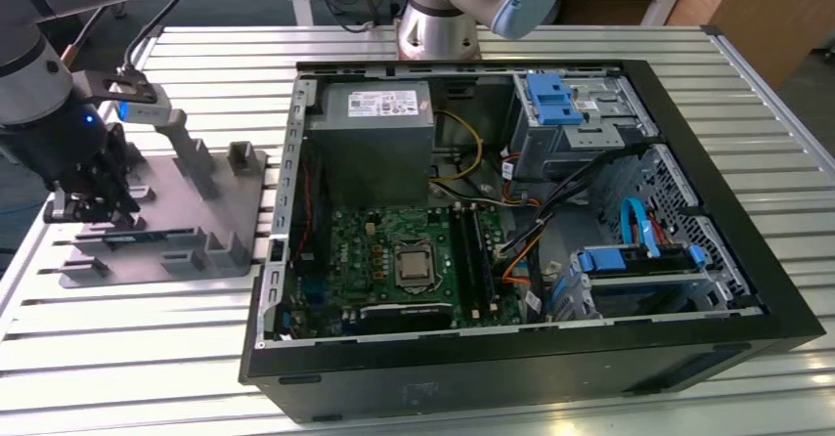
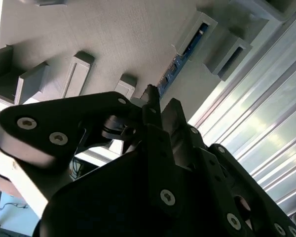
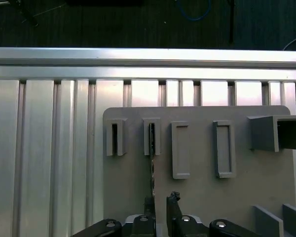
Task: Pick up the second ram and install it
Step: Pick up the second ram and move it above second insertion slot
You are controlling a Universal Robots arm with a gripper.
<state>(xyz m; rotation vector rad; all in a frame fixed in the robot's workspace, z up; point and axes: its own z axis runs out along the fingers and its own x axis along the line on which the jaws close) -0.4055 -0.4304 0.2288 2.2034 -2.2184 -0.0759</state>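
the black gripper hangs low over a grey plastic tray with upright posts, jaws slightly parted and clamped on nothing. the thin dark bluish-green ram stick stands on edge in a tray slot, just beside one fingertip.

- Second ram: in the first wrist view its near end disappears behind the gripper. It is seen edge-on, so its label cannot be made out.
- At the exterior view's left, the gripper covers part of the grey tray, and the arm is cut off at the upper left corner.
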